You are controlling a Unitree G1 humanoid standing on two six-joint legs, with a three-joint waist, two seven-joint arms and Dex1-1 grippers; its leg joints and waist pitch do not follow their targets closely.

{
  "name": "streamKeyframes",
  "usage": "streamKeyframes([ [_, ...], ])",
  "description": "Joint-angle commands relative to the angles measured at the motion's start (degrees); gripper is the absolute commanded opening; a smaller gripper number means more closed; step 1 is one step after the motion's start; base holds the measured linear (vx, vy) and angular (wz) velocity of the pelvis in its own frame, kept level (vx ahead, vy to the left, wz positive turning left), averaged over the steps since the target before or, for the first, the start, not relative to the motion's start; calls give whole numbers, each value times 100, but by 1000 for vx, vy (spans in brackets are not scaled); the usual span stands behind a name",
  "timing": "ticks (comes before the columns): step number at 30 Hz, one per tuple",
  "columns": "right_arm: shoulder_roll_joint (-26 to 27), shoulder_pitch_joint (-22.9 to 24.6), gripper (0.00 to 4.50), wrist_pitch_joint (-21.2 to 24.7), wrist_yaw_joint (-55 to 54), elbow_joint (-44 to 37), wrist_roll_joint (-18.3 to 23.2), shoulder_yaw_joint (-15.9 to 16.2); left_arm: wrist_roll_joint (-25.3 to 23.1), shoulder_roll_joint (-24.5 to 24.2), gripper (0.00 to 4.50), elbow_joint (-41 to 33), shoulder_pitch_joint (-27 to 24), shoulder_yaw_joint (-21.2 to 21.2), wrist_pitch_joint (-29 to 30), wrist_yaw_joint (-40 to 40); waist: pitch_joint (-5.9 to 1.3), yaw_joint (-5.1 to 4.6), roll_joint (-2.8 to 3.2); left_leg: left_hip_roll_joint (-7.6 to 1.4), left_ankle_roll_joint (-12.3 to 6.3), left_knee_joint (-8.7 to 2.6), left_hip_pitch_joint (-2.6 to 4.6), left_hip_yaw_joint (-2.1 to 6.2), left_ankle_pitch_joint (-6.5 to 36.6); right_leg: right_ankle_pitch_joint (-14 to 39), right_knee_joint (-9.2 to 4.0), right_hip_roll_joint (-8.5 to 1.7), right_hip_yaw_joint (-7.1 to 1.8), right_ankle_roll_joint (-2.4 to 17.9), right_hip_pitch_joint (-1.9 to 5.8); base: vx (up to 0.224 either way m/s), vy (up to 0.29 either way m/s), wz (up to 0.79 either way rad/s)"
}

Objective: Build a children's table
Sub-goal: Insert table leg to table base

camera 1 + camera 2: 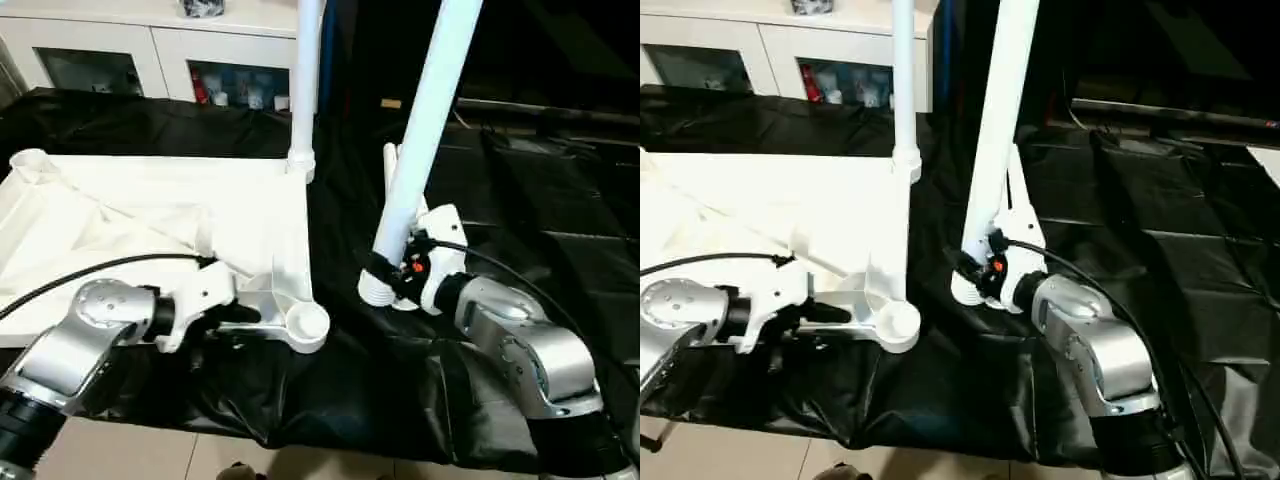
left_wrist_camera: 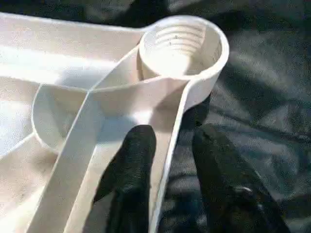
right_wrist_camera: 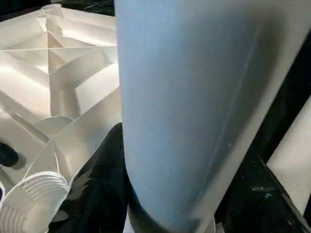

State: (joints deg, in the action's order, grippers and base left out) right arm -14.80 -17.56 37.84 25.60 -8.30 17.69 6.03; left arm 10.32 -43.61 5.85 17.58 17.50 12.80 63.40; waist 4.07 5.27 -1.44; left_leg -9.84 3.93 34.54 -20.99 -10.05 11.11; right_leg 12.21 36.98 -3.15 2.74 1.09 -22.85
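Observation:
The children's table top [image 1: 150, 215] lies upside down on the black cloth, ribs up. One white leg [image 1: 306, 90] stands upright in its far right corner socket. The near right socket [image 1: 307, 323] is empty, and so is the far left socket [image 1: 30, 160]. My left gripper [image 2: 170, 141] straddles the top's rim just behind the near right socket, one finger [image 2: 133, 155] inside the rim and the other outside, closing on it. To the right of the top, my right gripper [image 1: 400, 268] is shut on a second leg [image 1: 432, 120] near its flared lower end, holding it tilted.
A white cabinet [image 1: 150, 45] with glass doors stands behind the table. Black cloth [image 1: 530, 200] covers the surface to the right. Another white piece [image 1: 388, 165] lies on the cloth behind the held leg. The cloth's front edge drops to the floor [image 1: 120, 450].

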Motion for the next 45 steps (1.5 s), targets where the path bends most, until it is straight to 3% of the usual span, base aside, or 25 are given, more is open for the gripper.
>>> streamKeyframes([
  [1, -42, -57, 189, -22, 44, -60, -8, -16, -184, -54, 108, 152, 48, 83, -162, -46, -383, 14, 56, -304, 221, -447, 81, 120, 961, 1131, -482, -495, -338, 851, 252, 0, 0, 0],
  [10, -61, -110, 189, -22, 116, -53, -10, 35, -329, -51, 36, 525, 147, 55, -285, 165, -410, -1, 65, -296, 204, -432, 56, 123, 747, 685, -426, -500, -330, 953, 283, 0, 0, 0],
  [14, -43, -159, 189, -36, 140, 3, -12, 15, -417, -76, 6, 634, 188, 85, -22, 188, -410, -27, 31, -292, 153, -418, 64, 107, 705, 655, -428, -494, -336, 991, 287, 0, 0, 0],
  [23, 84, -427, 189, -118, 157, 267, -41, 64, -206, 459, 0, 570, 250, -177, 748, -394, -408, -45, 64, -301, 165, -399, 82, 106, 779, 802, -449, -500, -335, 1090, 281, 0, 0, 0],
  [25, 210, -603, 189, -237, 139, 521, -91, 115, -317, 789, 0, 636, 322, -144, 732, -704, -414, -45, 0, -301, 131, -401, 71, 102, 703, 737, -441, -493, -330, 1102, 293, 0, 0, 0],
  [27, 246, -652, 189, -268, 133, 597, -105, 131, -356, 878, 0, 671, 348, -124, 682, -785, -417, -17, 21, -297, 97, -390, 68, 99, 639, 740, -445, -501, -340, 1062, 293, 0, 0, 0],
  [29, 347, -809, 189, -400, 106, 865, -174, 187, -473, 1123, 0, 767, 429, -66, 551, -1011, -418, -10, -26, -292, 58, -394, 64, 94, 571, 763, -453, -498, -332, 1019, 294, 0, 0, 0],
  [33, 479, -1109, 189, -848, 151, 1418, -384, 335, -630, 1397, 0, 859, 535, 38, 563, -1185, -424, 9, -26, -299, 58, -391, 69, 88, 578, 883, -458, -514, -333, 985, 285, 0, 0, 0],
  [37, 597, -1262, 189, -913, 260, 1696, -323, 304, -676, 1527, 0, 877, 575, 51, 697, -1262, -423, 23, 3, -303, 48, -388, 98, 79, 718, 962, -472, -511, -338, 980, 253, 0, 0, 0],
  [39, 643, -1341, 189, -889, 512, 1885, -173, 298, -686, 1596, 0, 937, 607, 47, 889, -1287, -424, 31, 21, -306, 44, -401, 75, 93, 739, 954, -462, -517, -328, 990, 272, 0, 0, 0],
  [42, 665, -1392, 189, -909, 652, 2072, -133, 278, -740, 1639, 0, 985, 638, 42, 916, -1319, -428, 55, 4, -308, 17, -402, 72, 91, 727, 876, -463, -525, -325, 1016, 270, 0, 0, 0],
  [43, 660, -1415, 189, -952, 687, 2160, -155, 287, -753, 1656, 0, 996, 651, 42, 920, -1326, -428, 60, -48, -310, -2, -402, 71, 83, 708, 869, -468, -526, -323, 1003, 275, 0, 0, 0],
  [45, 664, -1482, 189, -1064, 734, 2361, -190, 308, -792, 1694, 0, 1014, 676, 28, 927, -1360, -429, 73, -32, -310, -7, -402, 66, 86, 682, 937, -460, -540, -320, 991, 274, 0, 0, 0],
])
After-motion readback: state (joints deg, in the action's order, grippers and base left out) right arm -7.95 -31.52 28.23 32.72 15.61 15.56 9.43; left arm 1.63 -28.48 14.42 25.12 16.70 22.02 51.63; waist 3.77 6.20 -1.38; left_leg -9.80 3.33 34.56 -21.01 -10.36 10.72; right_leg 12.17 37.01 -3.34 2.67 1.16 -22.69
